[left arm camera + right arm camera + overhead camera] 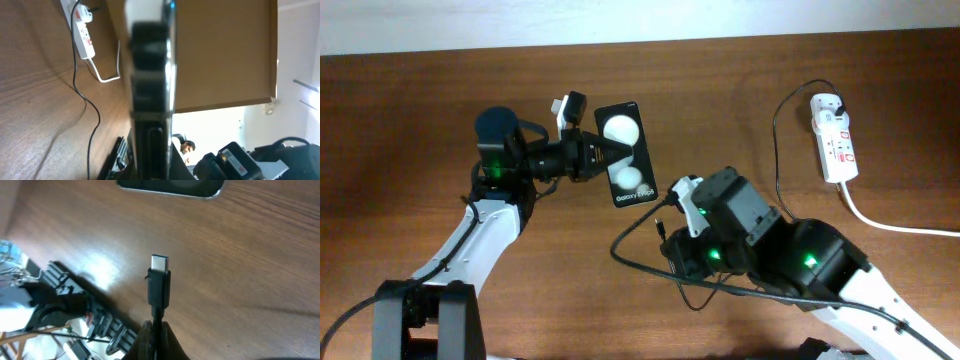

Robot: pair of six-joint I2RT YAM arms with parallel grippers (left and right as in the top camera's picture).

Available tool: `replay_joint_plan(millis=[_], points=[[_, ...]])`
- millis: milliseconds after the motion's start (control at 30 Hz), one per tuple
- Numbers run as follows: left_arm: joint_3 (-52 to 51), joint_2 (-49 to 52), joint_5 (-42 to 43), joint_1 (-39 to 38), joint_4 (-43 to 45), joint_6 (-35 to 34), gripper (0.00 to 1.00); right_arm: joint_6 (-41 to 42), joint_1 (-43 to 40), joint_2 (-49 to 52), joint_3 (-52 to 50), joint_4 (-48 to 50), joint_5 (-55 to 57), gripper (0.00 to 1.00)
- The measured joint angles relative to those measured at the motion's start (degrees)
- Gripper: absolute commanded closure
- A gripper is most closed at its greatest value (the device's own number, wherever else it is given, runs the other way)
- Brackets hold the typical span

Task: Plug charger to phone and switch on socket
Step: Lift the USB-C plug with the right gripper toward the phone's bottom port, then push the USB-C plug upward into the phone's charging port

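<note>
Phone (635, 155) sits clamped in left gripper (612, 150); right gripper (155, 332) pinches charger (160, 287), tip facing the phone.

dark wood-grain table (410, 110) against a pale wall (620, 18), bright white room (300, 45) beyond its edge

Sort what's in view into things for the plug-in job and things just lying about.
For the job:
phone, held in the left tool
charger, held in the right tool
socket

Just there:
table
white cord trailing from the socket
</note>
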Motion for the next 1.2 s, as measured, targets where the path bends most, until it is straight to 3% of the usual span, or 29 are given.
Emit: replay_joint_plan(millis=[167, 433, 633, 767, 867, 1200], points=[[0.00, 0.00, -0.35, 0.00, -0.02, 0.20, 1.00, 1.57, 1.66, 9.57, 0.00, 4.42, 1.95, 0.96], [0.00, 0.00, 2.25, 0.00, 0.00, 5.35, 1.00, 3.56, 1.66, 9.66, 0.00, 5.46, 0.46, 0.96], [0.00, 0.00, 2.36, 0.00, 0.00, 5.40, 1.00, 3.98, 1.92, 3.91, 0.00, -1.09, -1.90, 0.96], [0.00, 0.00, 2.45, 0.00, 0.00, 5.40, 1.00, 5.46, 9.07, 3.41, -0.07, 5.70, 4.31, 0.96], [0.00, 0.00, 2.45, 0.00, 0.00, 5.40, 1.00, 9.97, 9.33, 3.76, -0.07, 6.75, 11.21, 0.96], [0.00, 0.00, 2.86, 0.00, -0.17, 5.40, 1.00, 13.38, 9.31, 8.04, -0.07, 7.58, 14.03, 0.96]])
